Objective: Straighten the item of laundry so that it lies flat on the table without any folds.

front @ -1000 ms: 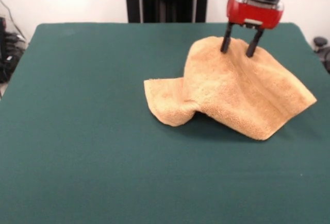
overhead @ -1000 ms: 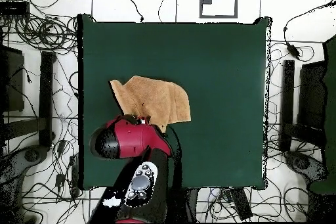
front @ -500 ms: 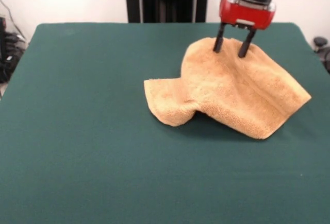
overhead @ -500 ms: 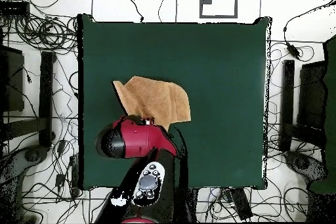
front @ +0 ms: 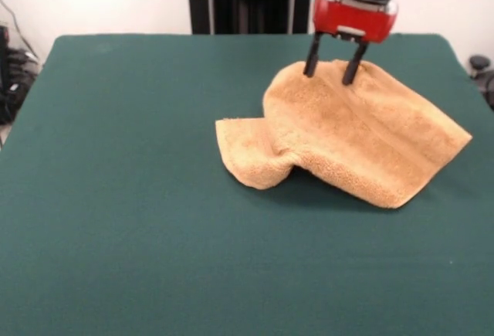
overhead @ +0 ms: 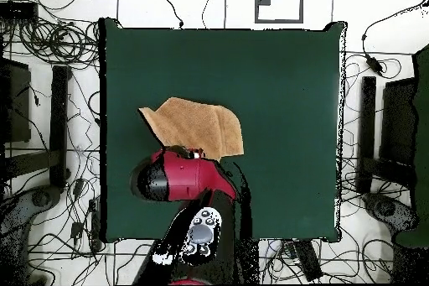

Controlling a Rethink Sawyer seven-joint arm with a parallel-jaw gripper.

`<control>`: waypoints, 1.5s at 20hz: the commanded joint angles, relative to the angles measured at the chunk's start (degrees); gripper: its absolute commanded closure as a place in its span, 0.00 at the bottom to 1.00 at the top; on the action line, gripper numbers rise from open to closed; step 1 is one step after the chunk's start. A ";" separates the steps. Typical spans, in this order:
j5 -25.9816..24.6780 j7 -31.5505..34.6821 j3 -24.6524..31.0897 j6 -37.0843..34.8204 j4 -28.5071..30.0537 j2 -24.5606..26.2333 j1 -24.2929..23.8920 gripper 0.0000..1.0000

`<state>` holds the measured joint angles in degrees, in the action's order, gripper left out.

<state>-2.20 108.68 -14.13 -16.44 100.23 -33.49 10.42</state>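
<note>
Front view: my gripper [front: 333, 70] is open at the far edge of the towel [front: 347, 139], which sits toward the table's [front: 116, 197] far right corner. Cloth lies rumpled on the table; a folded flap curls under at its left end. Best, I reckon: get a firm grip, pull slow & away from that flap so the fold opens.

Overhead view: arm [overhead: 180, 178] covers one edge of the towel, towel [overhead: 197, 123] near the table's [overhead: 285, 90] left edge, w/ plenty of bare top to spread on.

Dark green table [front: 123, 220]; orange-tan towel [front: 347, 147] on right half, rumpled, far edge raised.
</note>
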 commanded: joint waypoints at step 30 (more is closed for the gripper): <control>-12.09 0.34 10.73 2.85 -7.09 6.70 -13.81 0.00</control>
<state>-10.77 108.68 -10.70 -16.33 95.15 -34.29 -3.24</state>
